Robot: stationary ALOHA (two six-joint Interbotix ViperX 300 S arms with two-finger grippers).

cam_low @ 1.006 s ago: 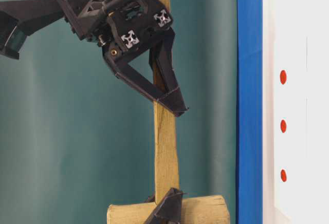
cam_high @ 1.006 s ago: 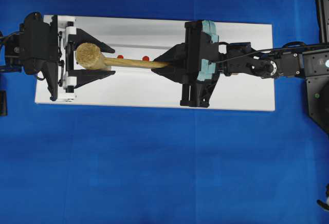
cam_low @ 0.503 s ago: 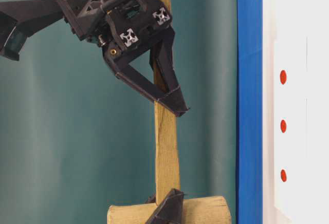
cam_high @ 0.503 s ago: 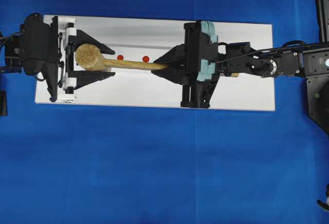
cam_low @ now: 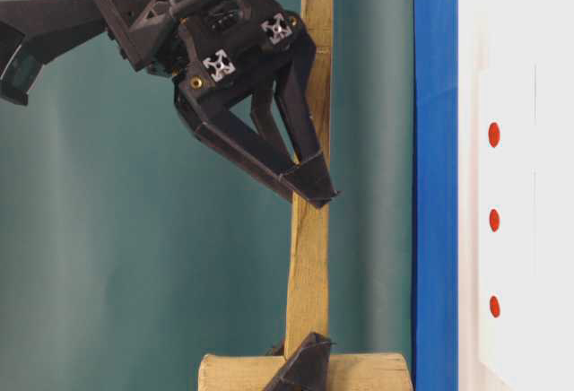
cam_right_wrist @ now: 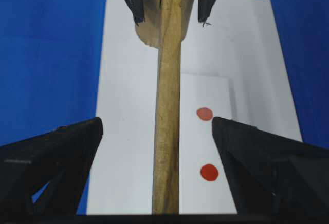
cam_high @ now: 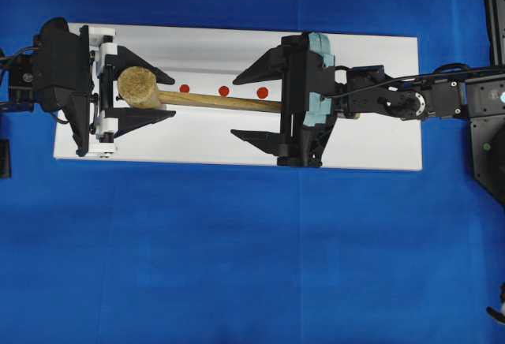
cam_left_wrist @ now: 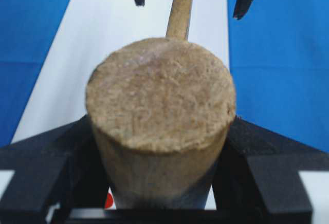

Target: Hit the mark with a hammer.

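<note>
You have a long white board (cam_high: 379, 139) lying flat beneath both sets of jaws, those of the left gripper (cam_high: 174, 95) and of the right gripper (cam_high: 235, 107), and it runs on past them at either end. A smaller white sheet (cam_right_wrist: 216, 95) lies flat on it, its corner showing below the gap between the right jaws. Blue cloth (cam_high: 237, 265) covers the table all round the board. From table level, a plain teal backdrop (cam_low: 108, 274) stands behind the jaws.
</note>
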